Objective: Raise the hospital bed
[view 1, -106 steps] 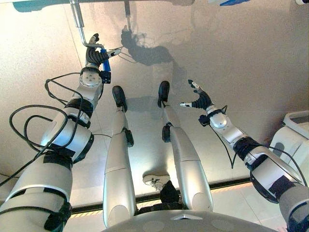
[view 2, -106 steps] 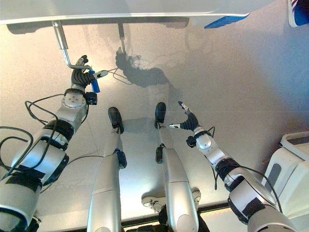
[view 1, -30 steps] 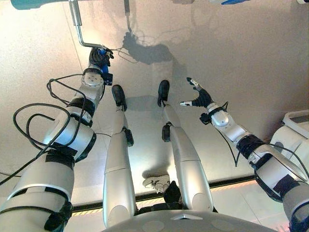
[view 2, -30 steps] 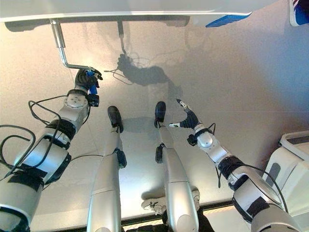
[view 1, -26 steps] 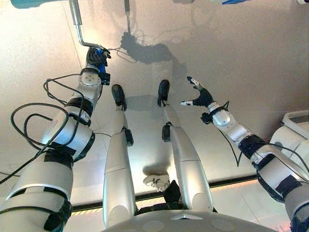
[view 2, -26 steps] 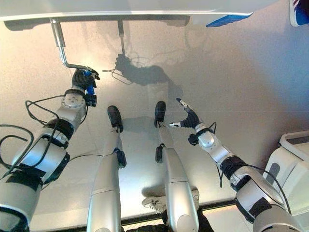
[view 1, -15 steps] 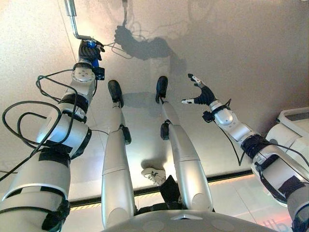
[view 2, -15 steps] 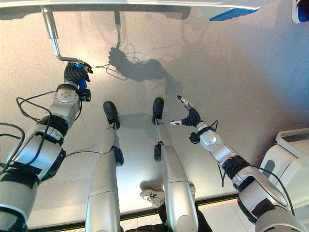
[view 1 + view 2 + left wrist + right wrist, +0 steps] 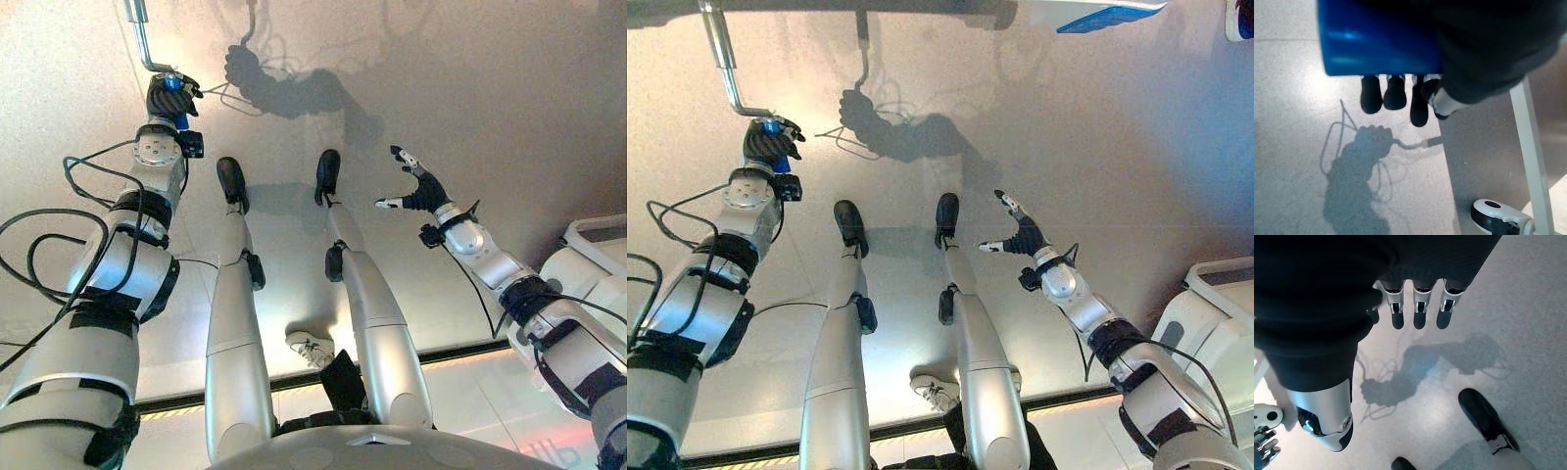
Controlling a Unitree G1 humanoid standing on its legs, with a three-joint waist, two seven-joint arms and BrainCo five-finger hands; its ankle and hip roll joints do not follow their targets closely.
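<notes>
A bent metal crank hangs from the underside of the hospital bed, whose blue-trimmed edge shows at the top of the right eye view. My left hand is shut on the crank's blue handle, with its fingers curled round the grip. My right hand hovers over the floor to the right. It is open with fingers spread and holds nothing.
The bed's white leg ends in a caster wheel near the crank. A white machine stands at the right edge. A person's shoe rests on the floor behind me, by a dark floor strip.
My left hand has closed round the blue handle; it was open 3.5 s ago. The whole picture has since shifted, so the camera moved. The right hand stays open.
</notes>
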